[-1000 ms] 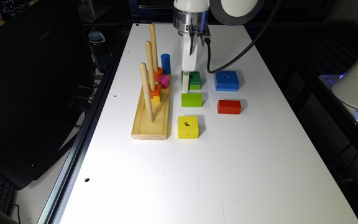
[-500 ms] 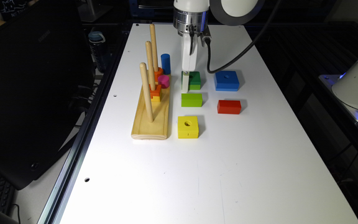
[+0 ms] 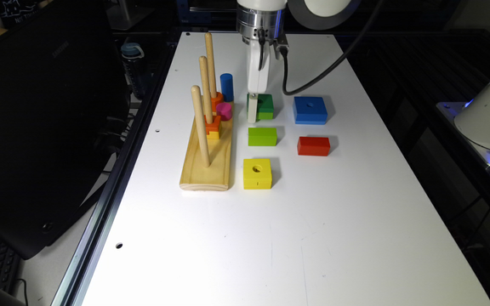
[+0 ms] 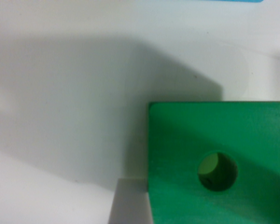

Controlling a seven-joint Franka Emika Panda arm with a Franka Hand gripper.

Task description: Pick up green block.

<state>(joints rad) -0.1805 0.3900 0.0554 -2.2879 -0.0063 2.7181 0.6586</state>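
The green block (image 3: 264, 106) is held between my gripper's fingers just above the white table, a square with a dark green top, a round centre hole and a lighter lime layer below. My gripper (image 3: 257, 108) hangs straight down over it and reaches just above the table at the block's side that faces the peg board. In the wrist view the green block (image 4: 214, 154) is very close, its hole plain to see, and a grey piece (image 4: 128, 203) lies against one of its edges.
A wooden peg board (image 3: 209, 144) with three upright pegs and small coloured pieces stands at the exterior view's left. Around the green block lie a solid lime block (image 3: 262, 136), a yellow block (image 3: 257, 173), a red block (image 3: 313, 145) and a blue block (image 3: 310, 109). A blue cylinder (image 3: 226, 86) stands by the pegs.
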